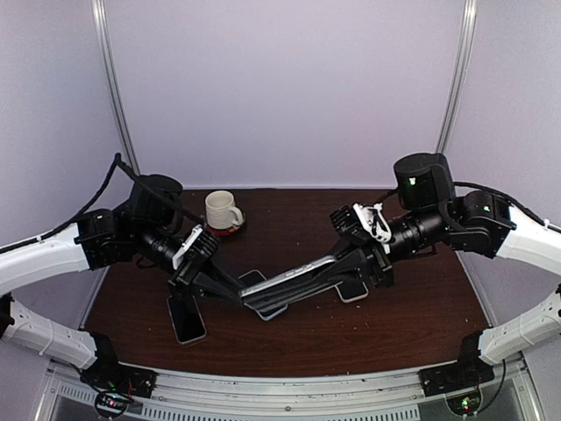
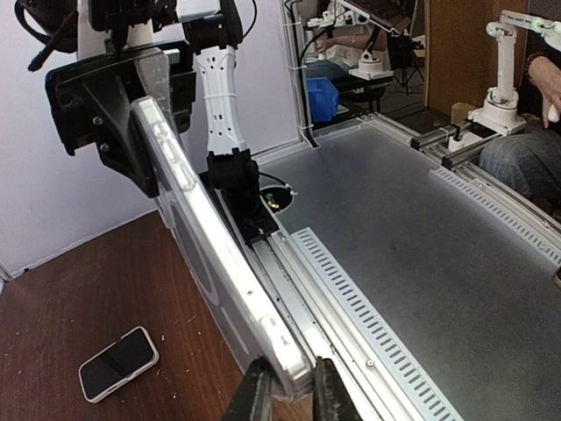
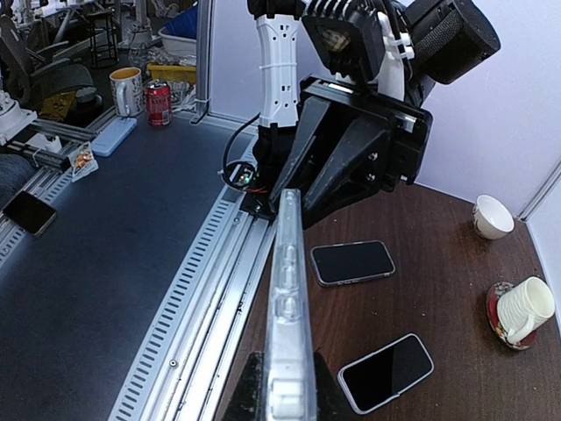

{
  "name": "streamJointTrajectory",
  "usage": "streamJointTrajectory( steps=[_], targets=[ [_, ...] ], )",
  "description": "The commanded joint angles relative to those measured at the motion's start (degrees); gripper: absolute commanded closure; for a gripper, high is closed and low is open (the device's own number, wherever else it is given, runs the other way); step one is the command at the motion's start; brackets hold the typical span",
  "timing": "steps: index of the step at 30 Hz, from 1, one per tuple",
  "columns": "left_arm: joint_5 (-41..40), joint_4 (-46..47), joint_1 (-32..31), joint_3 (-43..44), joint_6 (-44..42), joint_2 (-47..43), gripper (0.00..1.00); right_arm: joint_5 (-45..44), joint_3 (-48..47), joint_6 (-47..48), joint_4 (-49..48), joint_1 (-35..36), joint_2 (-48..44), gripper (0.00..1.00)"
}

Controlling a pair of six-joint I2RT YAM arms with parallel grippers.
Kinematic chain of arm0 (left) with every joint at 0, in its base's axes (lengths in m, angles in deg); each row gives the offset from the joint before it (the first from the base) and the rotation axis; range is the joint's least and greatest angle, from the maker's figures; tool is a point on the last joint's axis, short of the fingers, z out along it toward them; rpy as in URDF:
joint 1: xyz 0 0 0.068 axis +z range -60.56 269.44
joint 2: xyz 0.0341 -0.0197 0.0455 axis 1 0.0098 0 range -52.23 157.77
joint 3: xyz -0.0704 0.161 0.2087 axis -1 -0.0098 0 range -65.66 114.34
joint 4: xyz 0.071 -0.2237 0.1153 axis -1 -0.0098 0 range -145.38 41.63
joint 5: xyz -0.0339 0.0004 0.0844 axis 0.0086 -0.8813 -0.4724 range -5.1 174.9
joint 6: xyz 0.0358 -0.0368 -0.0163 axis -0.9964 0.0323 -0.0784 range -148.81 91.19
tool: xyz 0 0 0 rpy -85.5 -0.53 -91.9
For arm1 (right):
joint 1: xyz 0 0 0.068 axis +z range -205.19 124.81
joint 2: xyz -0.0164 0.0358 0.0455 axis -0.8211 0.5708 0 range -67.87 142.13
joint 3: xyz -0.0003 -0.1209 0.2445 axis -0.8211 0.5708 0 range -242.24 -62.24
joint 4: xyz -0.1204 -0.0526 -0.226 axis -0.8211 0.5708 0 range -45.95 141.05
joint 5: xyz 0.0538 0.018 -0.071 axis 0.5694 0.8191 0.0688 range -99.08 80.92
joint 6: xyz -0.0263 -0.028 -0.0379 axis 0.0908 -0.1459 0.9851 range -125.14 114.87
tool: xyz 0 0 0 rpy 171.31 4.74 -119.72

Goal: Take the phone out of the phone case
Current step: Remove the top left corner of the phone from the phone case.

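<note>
Clear phone case held off the table, in front of the mug and to its right.
A loose phone lies flat, nearer than the mug; beyond it, the left gripper pinches one end of the case and the right gripper clamps the other.

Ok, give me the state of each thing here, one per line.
phone case, in the air, held at both ends
left fingers, shut on the phone case
right fingers, shut on the phone case
loose phone, lying flat, screen dark
mug, upright
</note>
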Motion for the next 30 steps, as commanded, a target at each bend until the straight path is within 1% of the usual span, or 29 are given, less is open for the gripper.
streamJointTrajectory(
  steps=[1, 7, 20, 25, 30],
  targets=[
    [3.40, 2.69, -0.51, 1.98, -1.85, -0.11, 0.97, 11.13, -3.31, -1.20, -4.99, 1.76, 2.36, 1.00],
    [5.70, 2.67, -0.55, 2.12, -1.89, -0.28, 1.00, 14.13, -4.59, -1.80, -5.81, 2.94, 5.87, 1.00],
    [5.63, 2.01, -0.56, 2.31, -2.64, -0.02, 1.00, 18.64, -5.38, -4.95, -8.82, 3.64, 9.43, 1.00],
    [3.64, 1.90, -0.56, 2.17, -3.50, -0.23, 1.00, 20.06, -6.04, -6.17, -9.25, 4.29, 10.23, 1.00],
    [0.72, 1.70, -0.54, 1.81, -4.61, 0.07, 1.00, 21.64, -5.70, -9.00, -12.06, 4.80, 9.90, 1.00]
  ],
)
